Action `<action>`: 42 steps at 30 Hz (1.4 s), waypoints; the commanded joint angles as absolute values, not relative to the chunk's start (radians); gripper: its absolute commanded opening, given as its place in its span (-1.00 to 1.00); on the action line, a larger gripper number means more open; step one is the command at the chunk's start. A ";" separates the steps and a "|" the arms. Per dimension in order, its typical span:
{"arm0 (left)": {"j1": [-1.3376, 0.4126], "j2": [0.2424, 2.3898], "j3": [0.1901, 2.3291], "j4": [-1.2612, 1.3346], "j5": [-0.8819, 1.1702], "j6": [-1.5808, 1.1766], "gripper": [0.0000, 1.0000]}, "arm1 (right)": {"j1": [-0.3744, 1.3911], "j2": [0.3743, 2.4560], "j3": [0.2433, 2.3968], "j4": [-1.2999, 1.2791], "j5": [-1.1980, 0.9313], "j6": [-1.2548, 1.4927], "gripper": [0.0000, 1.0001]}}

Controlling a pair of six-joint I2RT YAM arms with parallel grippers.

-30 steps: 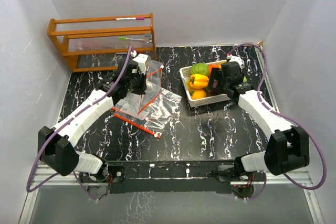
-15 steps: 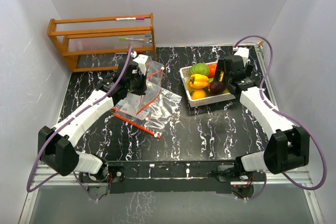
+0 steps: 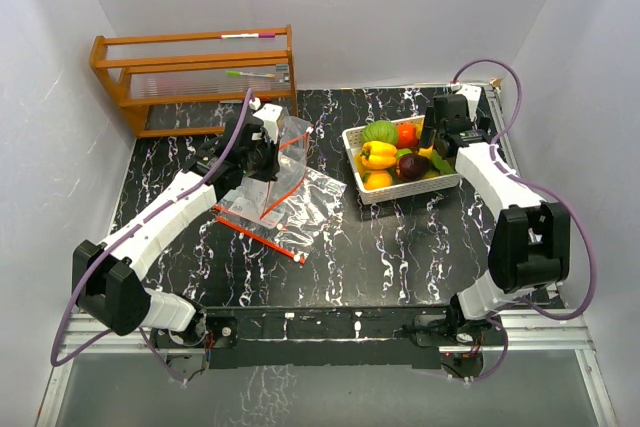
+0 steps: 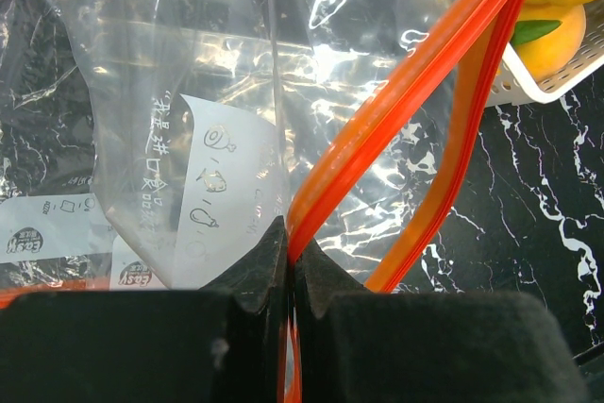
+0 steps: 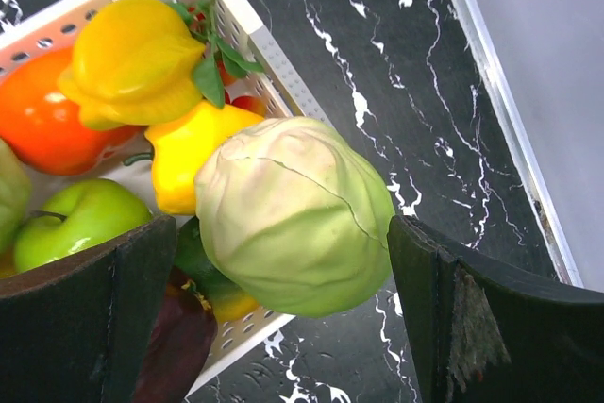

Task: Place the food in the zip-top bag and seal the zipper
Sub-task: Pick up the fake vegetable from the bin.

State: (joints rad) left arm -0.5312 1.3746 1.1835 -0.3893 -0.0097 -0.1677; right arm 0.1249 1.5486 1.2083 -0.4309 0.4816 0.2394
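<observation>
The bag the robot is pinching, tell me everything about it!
The bag is clear, crinkly plastic with an orange zipper and a white printed label. Its mouth is open, with the two zipper strips spread apart. The left gripper, shut on one strip, holds that edge up, and the rest droops to the black table. No food shows inside.

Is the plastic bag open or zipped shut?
Open. The bag has two orange zipper strips spread apart, and the left gripper pinches one of them.
</observation>
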 commanded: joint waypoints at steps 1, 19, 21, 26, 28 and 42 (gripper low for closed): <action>-0.527 1.344 1.183 -0.388 -0.003 -0.160 -1.00 | 0.113 1.570 1.255 -0.412 0.460 0.225 0.96; -0.527 1.336 1.178 -0.388 -0.015 -0.159 -1.00 | 0.093 1.601 1.183 -0.377 0.472 0.227 0.54; -0.527 1.337 1.178 -0.388 -0.015 -0.159 -1.00 | 0.094 1.581 1.184 -0.379 0.467 0.230 0.27; -0.527 1.339 1.180 -0.387 -0.011 -0.160 -1.00 | 0.093 1.531 1.193 -0.393 0.456 0.224 -0.45; -0.527 1.340 1.179 -0.385 -0.010 -0.160 -1.00 | 0.093 1.508 1.196 -0.406 0.451 0.223 -0.63; -0.526 1.363 1.187 -0.380 -0.003 -0.167 -1.00 | 0.095 1.237 1.260 -0.502 -0.124 0.216 -0.80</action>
State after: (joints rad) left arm -0.5312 1.3746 1.1797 -0.3893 -0.0105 -0.1654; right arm 0.0948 1.3354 1.2304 -0.5308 0.2142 0.2070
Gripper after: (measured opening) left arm 0.008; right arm 0.339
